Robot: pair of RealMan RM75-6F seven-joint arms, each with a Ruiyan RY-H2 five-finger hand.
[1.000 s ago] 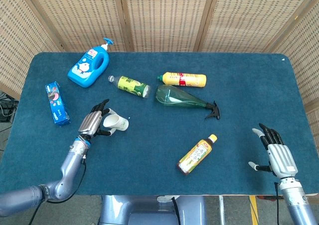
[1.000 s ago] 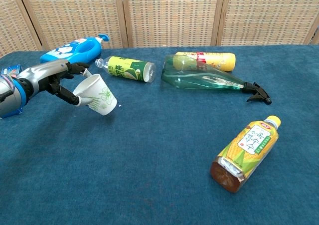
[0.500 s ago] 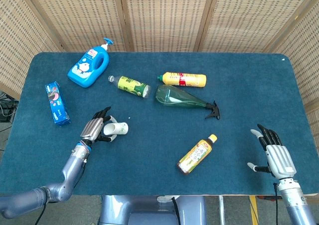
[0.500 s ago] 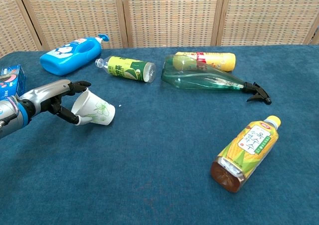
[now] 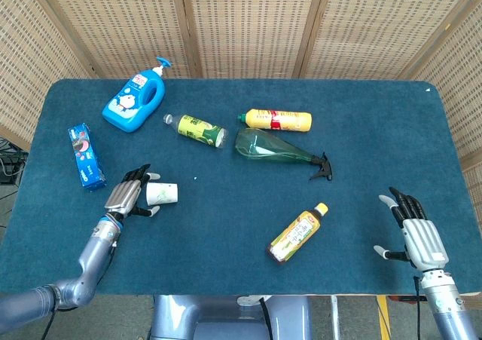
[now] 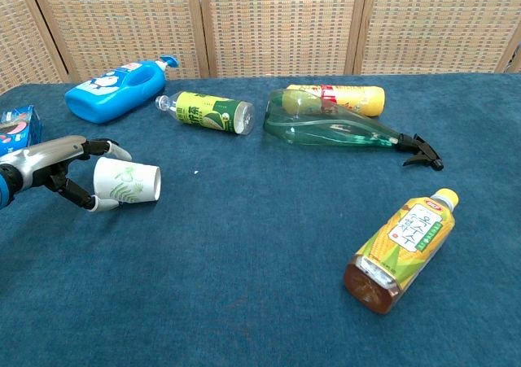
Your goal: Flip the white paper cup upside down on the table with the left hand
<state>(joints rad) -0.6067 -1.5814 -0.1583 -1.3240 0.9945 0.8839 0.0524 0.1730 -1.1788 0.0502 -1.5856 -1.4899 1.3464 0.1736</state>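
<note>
1. Head view shows the left hand (image 5: 124,196) nearer the table's 9 o'clock edge than half a second ago, and the white paper cup (image 5: 162,194) has gone with it
2. Chest view: the cup (image 6: 127,183), earlier tipped with its mouth toward the hand, now lies on its side on the blue table (image 6: 260,286) with its narrow base facing 3 o'clock
3. Its wide mouth sits against the fingers (image 6: 91,149) of the left hand (image 6: 57,168), which curl loosely around that end; whether they grip it or only touch it I cannot tell
4. A green leaf print shows on the cup's white wall
5. From the cup, the blue box (image 5: 86,156) lies toward 10 o'clock and the blue pump bottle (image 5: 135,101) toward 12 o'clock
6. Right hand (image 5: 419,231) has barely shifted at the table's 4 o'clock corner, fingers spread wide and holding nothing
</note>
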